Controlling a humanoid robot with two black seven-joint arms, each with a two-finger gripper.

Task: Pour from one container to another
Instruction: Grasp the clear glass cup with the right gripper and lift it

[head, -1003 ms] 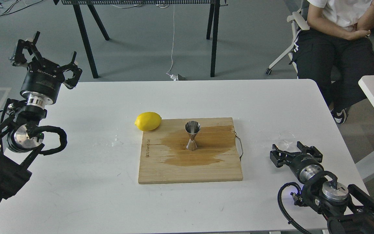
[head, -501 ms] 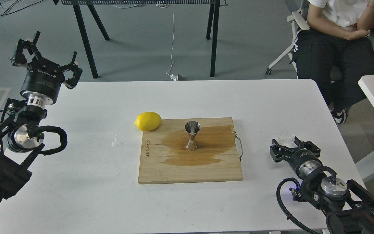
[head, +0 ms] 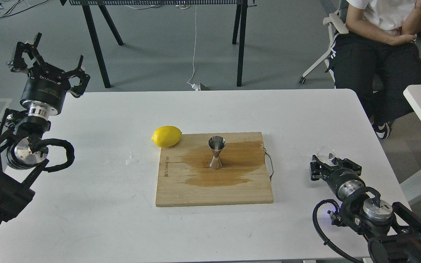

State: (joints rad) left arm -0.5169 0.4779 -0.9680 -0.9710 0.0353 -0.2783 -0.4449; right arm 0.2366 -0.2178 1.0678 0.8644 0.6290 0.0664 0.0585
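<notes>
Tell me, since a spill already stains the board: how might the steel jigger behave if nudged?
The jigger looks tippy: tall hourglass shape, narrow waist, small base. It stands on the wet patch of the board, so it may slide. Polished steel is probably slippery but not fragile.

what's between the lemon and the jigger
Only bare board: in the head view the lemon sits off the board's far left corner, and nothing stands between it and the jigger.
</notes>
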